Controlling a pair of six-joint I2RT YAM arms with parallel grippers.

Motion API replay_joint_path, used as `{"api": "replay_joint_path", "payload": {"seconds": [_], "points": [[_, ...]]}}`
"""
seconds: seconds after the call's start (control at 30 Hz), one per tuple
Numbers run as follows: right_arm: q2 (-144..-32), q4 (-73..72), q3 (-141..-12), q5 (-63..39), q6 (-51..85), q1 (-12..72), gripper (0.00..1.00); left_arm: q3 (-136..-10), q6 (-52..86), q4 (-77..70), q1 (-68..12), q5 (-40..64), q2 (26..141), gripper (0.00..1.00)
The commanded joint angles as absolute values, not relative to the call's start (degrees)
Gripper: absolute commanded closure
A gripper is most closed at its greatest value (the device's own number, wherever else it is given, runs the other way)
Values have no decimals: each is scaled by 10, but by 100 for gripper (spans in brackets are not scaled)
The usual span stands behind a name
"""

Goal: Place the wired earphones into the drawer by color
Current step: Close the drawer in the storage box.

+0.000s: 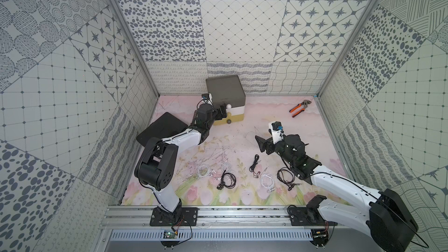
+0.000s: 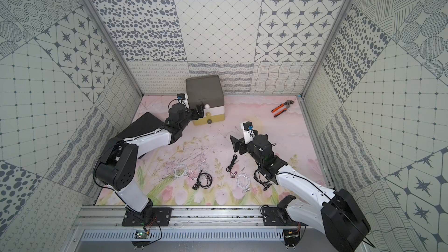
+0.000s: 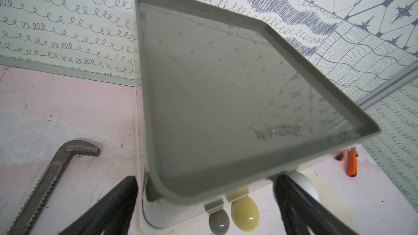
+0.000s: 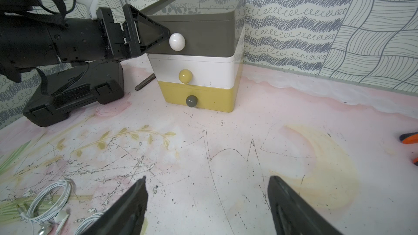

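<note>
Both jaws wide, empty; my left gripper (image 1: 224,111), upper centre, may miss the round white knob (image 4: 177,41), shoving the three-tier plastic drawer (image 4: 210,73)

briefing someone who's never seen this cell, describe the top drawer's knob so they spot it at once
Against the back wall stands a three-tier drawer unit, beside a flat black case. On its grey top tier sits a ball knob, with the open left gripper close by. It alone is white; below are a mustard knob and a grey knob.

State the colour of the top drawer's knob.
White knob; the right wrist view shows it best.
</note>
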State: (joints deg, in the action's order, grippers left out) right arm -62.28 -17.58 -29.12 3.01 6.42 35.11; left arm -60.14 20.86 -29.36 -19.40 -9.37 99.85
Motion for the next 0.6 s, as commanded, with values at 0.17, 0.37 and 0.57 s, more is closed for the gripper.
{"api": "replay_joint_path", "payload": {"seconds": [0.17,0.37,0.57], "points": [[-635,-197,-299,24,62,350,13,-575,223,-324,-190,-80,951,1],[-653,-183,-307,7,75,350,13,-524,261,-290,-190,-43,880,1],[-686,-169,-354,-31,132,350,14,-472,290,-225,-190,15,797,1]]}}
